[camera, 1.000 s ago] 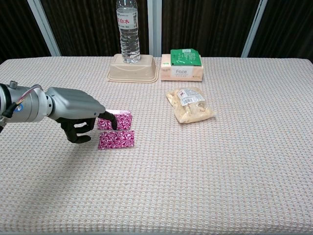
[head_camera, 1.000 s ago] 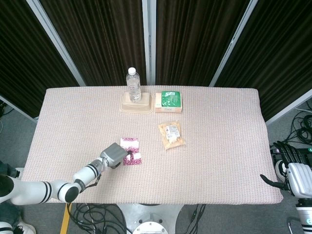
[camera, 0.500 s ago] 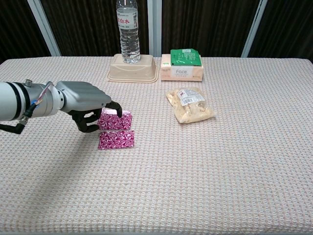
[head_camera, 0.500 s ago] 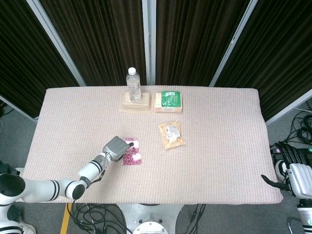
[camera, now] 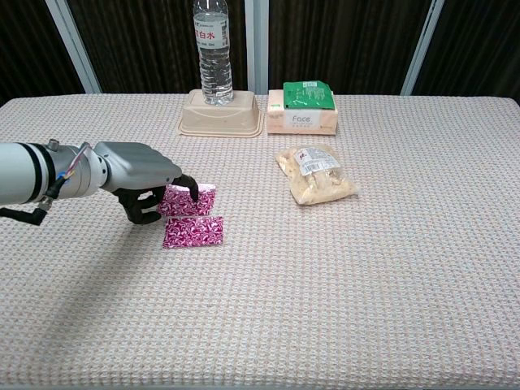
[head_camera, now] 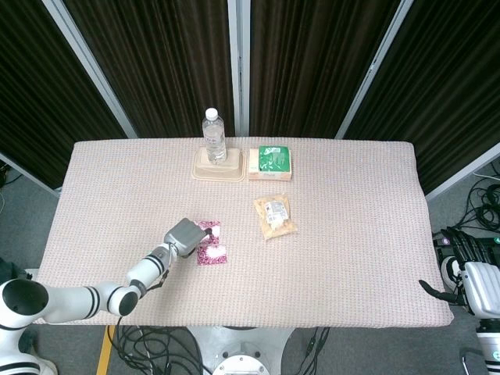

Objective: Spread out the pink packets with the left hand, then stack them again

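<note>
Left hand gripping the far pink packet, near packet flat on table

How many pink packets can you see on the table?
2. One pink packet lies flat nearer the camera; the other packet sits just behind it under the left hand's fingers. More could be hidden underneath.

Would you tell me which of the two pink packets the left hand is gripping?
The far pink packet: the left hand's fingers curl around it. The near pink packet lies untouched.
</note>
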Controlling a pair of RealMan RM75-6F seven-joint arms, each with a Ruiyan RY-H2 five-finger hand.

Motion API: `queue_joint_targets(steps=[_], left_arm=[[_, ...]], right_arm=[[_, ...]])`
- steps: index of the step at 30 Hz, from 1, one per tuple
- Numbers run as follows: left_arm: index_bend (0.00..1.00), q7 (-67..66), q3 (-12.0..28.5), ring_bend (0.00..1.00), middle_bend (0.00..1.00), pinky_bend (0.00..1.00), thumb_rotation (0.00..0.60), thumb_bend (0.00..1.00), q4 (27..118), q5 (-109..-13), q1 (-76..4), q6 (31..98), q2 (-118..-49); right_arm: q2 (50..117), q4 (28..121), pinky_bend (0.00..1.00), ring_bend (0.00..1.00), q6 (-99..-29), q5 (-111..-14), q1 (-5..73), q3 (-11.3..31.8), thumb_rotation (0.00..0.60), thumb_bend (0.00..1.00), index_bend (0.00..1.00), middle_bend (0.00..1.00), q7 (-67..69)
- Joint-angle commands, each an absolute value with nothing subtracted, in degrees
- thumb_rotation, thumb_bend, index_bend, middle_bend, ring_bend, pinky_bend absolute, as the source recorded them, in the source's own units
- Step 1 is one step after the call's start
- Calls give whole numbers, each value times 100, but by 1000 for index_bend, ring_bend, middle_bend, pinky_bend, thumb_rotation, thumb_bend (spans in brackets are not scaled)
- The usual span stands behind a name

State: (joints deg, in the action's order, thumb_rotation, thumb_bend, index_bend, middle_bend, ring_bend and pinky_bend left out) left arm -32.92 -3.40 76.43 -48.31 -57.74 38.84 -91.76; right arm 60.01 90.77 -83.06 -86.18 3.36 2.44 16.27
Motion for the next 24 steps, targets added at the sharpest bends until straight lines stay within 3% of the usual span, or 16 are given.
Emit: queue_joint_targets(steps=[1,12,24], left_arm=[[250,-3331,-437,909,923,990,600,503,7764,-4904,-5698,4001,-9044],[252,-3437,-725,908,922,982,600,503,8201,-4986,-5446,4245,-8516],[252,-3180,-275,908,920,982,600,499,8053,-5148,-5498,4260,-8960]], right_arm=[[5993,9087,0,0,-8334,-8622,328,252,487,60,86,56,1624],[5960,9144,0,0,-8397,-8677,326,272,489,62,86,55,1604],[5973,9113,0,0,-8329,-8641,332,255,492,61,86,55,1612]])
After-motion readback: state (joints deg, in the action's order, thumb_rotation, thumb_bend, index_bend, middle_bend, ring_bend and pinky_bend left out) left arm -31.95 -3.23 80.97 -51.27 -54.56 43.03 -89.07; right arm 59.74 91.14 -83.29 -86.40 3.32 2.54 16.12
